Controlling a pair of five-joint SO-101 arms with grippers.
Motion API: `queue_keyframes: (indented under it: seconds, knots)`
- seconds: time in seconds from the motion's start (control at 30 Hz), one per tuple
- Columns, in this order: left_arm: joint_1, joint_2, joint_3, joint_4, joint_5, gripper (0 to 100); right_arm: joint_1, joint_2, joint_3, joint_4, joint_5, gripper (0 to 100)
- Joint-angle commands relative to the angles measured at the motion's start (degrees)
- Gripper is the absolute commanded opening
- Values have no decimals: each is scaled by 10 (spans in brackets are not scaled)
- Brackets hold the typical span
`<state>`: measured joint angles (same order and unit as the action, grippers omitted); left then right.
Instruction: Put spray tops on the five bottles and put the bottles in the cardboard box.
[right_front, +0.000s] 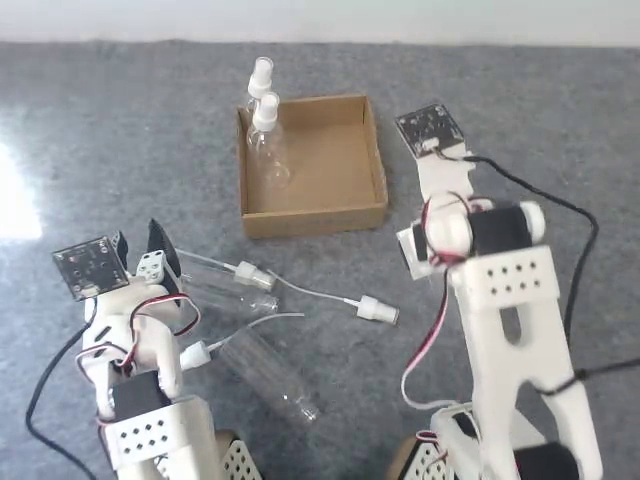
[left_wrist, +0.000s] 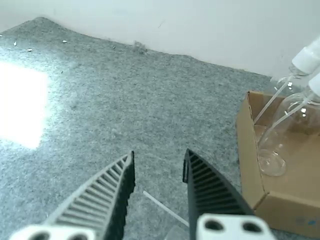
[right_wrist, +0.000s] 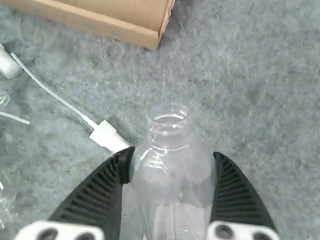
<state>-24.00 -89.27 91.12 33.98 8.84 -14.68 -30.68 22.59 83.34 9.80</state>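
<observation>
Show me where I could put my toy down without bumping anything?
Bare mat lies left of the cardboard box, up to the far wall. Inside the box, the right half is free; capped bottles stand at its left. In front of the box it is crowded: loose spray tops and lying bottles.

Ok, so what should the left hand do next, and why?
Probably lower the open left hand onto the spray-top tube lying just below it and grip it, because the right hand holds a bottle whose neck is open, with no top.
</observation>
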Motion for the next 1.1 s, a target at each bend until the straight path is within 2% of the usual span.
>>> queue_keyframes:
  seconds: [0.0,0.1,0.3,0.6,0.8,1.07]
  knots:
    - [0,-6,-4,-19,-6,156,6,-72,40,-51,-5,139]
    - [0,-6,-4,-19,-6,156,9,-107,83,-87,-5,132]
    - [1,-6,-4,-19,-6,156,48,-163,142,-149,-4,53]
    - [1,-6,-4,-19,-6,156,116,-213,213,-223,-8,53]
    - [2,-6,-4,-19,-6,156,156,-237,260,-287,-78,53]
    - [3,-6,-5,-17,-6,156,210,-276,311,-340,-86,53]
